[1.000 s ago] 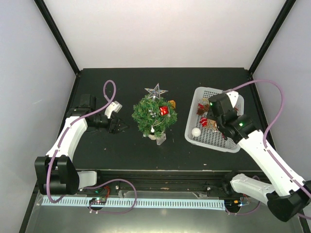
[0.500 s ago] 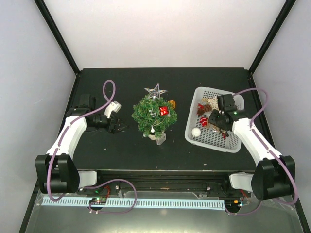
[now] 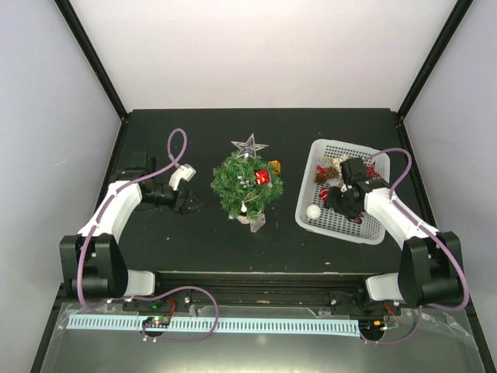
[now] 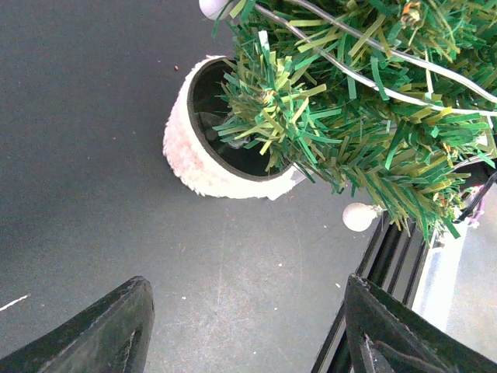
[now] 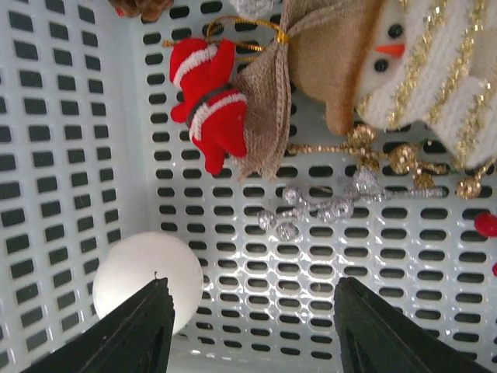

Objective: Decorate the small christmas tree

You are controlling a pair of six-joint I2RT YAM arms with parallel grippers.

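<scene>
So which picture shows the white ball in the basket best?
The right wrist view: the white ball looks big and sharp on the white basket floor. The top view shows it only as a tiny dot in the basket's near left corner. The left wrist view looks at the small christmas tree, so that ball isn't there.

We see a matte black desk (image 3: 194,233) enclosed by plain white walls (image 3: 264,47), black frame posts (image 3: 88,54) rising at its far corners, evenly lit.
</scene>
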